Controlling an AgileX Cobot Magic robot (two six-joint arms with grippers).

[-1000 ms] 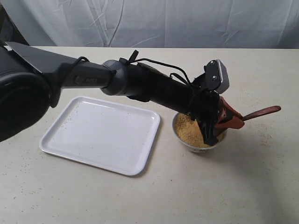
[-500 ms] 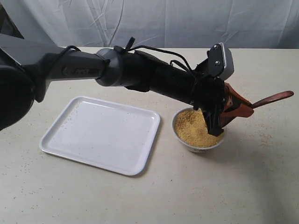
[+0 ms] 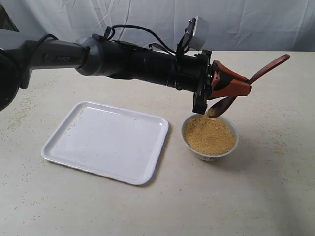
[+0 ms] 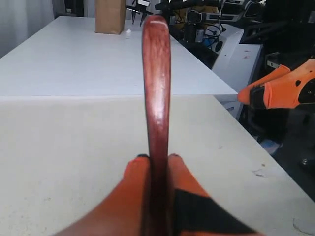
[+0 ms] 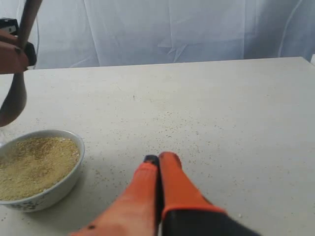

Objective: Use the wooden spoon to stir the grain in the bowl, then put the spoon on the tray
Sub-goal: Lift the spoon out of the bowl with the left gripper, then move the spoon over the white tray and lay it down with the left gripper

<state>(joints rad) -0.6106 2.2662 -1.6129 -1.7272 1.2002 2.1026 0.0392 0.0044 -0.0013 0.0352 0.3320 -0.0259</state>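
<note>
My left gripper reaches across the table and is shut on the wooden spoon, held by its slim handle. The spoon's oval head hangs tilted just above the bowl, carrying a little grain. The grain fills the small white bowl in a golden mound. In the left wrist view the handle runs straight out between the orange fingers. The white tray lies left of the bowl. My right gripper is shut and holds nothing, well above the table beside the bowl.
Loose grains are scattered on the beige tabletop around the bowl. A white cloth backdrop hangs behind the table. The left arm's black forearm spans the space above the tray's far side.
The left gripper has risen and lifted the spoon's head out of the grain, so it now hangs above the bowl. The handle has swung upward. The bowl and tray have stayed put.
</note>
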